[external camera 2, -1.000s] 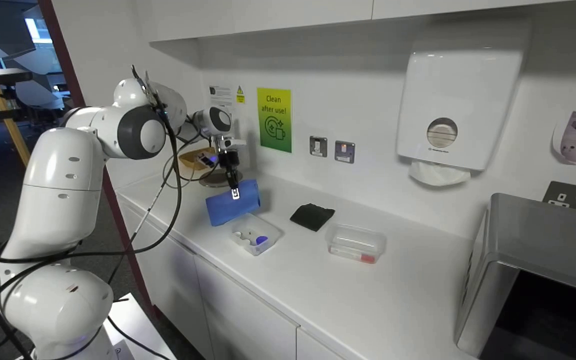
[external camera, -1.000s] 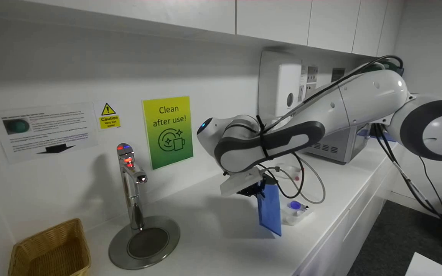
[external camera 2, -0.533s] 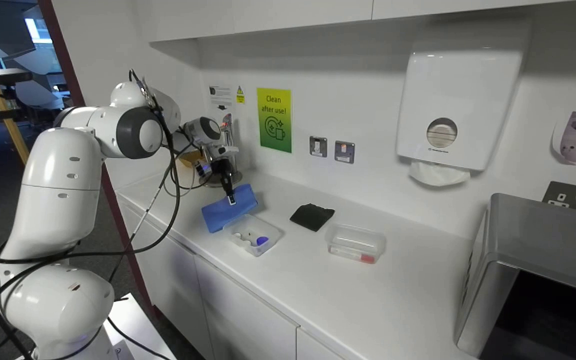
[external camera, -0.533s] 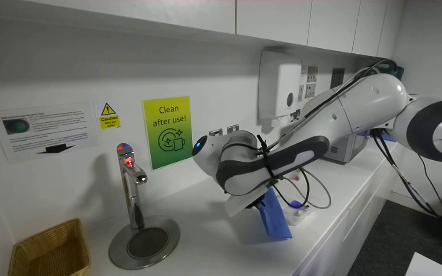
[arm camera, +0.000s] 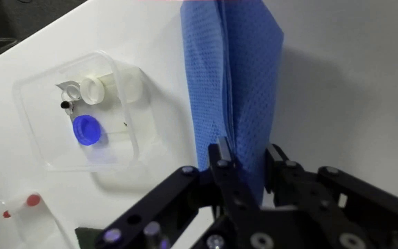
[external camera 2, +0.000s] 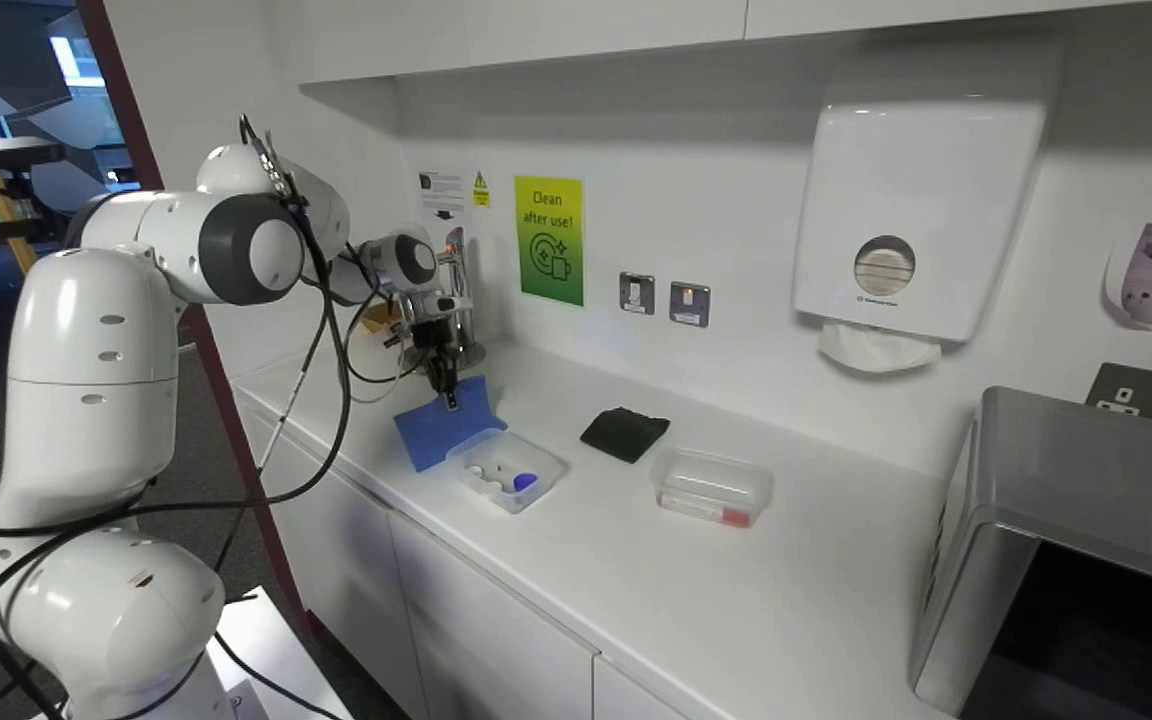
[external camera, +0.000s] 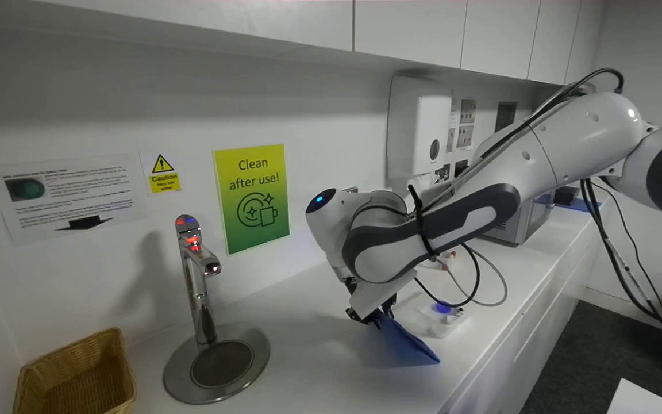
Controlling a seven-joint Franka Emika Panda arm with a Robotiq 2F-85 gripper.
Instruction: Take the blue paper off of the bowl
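The blue paper (external camera 2: 443, 432) is a folded sheet beside the clear plastic bowl (external camera 2: 521, 452), not over it. It slants with its lower edge at the counter in an exterior view (external camera: 404, 344). In the wrist view the paper (arm camera: 206, 86) runs down between and behind my fingers. My gripper (arm camera: 248, 150) is open around its upper part, with a clear gap between the fingers; the right finger is at the paper's edge. The bowl (arm camera: 50, 138) holds a blue cap (arm camera: 87, 130) and small white pieces. The gripper also shows in an exterior view (external camera 2: 450, 400).
A black cloth (external camera 2: 626, 434) and another clear container (external camera 2: 701, 480) with a red item lie further along the counter. A microwave (external camera 2: 1086, 480) stands beyond. A tap (external camera: 200, 293) and a wicker basket (external camera: 78, 379) are at the far end. The counter's front edge runs near the bowl.
My gripper has moved down and away from the bowl's side with the paper. The paper has tilted from hanging steeply to a flatter slant. The fingers now stand apart.
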